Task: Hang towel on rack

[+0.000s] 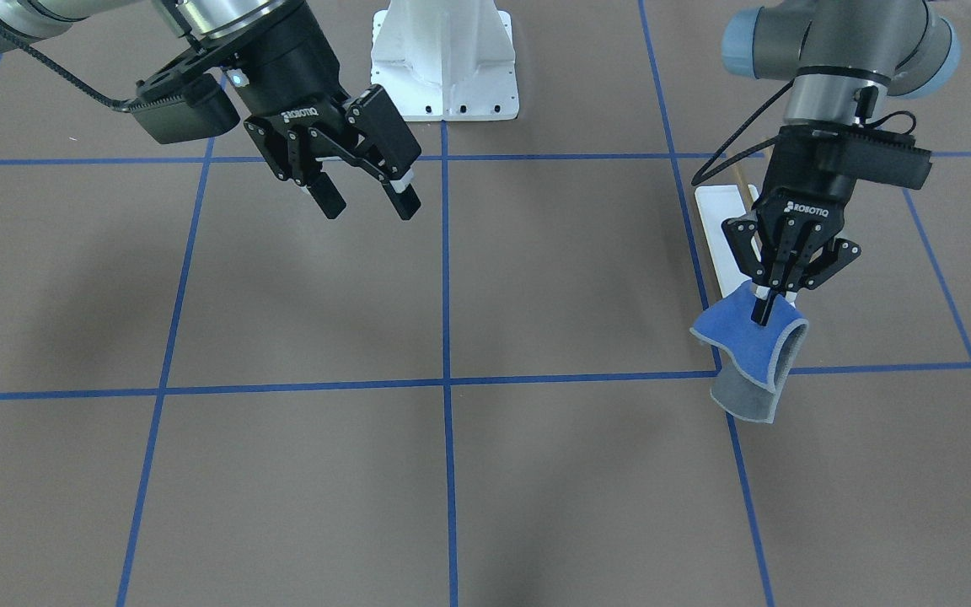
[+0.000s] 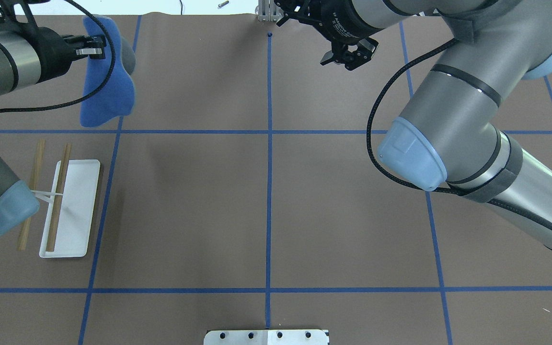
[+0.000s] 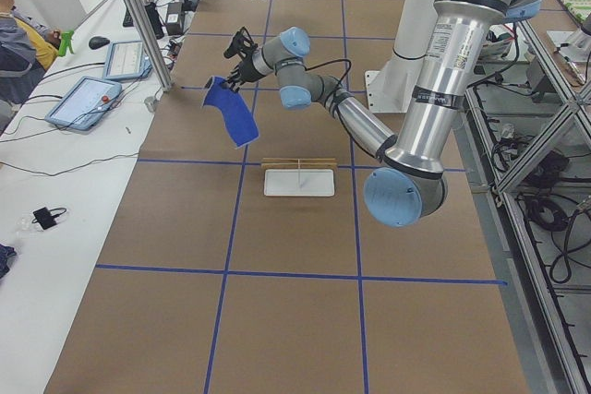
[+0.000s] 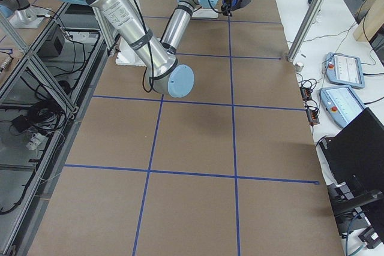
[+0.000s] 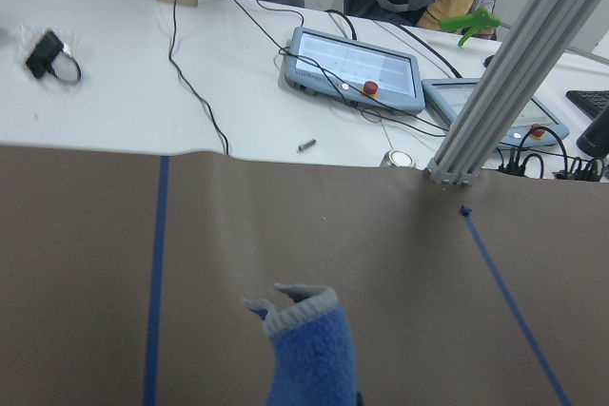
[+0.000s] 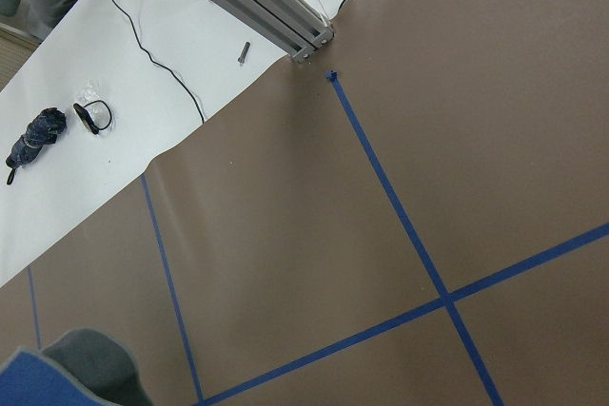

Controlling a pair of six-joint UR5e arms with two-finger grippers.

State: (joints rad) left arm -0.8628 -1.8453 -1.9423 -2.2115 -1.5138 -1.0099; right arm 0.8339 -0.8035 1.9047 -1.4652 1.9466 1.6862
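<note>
Towel (image 2: 108, 96) above table (image 2: 185, 201), beyond rack (image 2: 78, 211)

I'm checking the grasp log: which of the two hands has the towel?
The left hand, shut on the towel near the rack; the right hand hangs open and empty.

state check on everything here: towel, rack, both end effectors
left end effector: shut on the towel
right end effector: open, empty, above the table
towel: lifted off the table, hanging from the left end effector, not on the rack
rack: standing on the table, both rods bare
</note>
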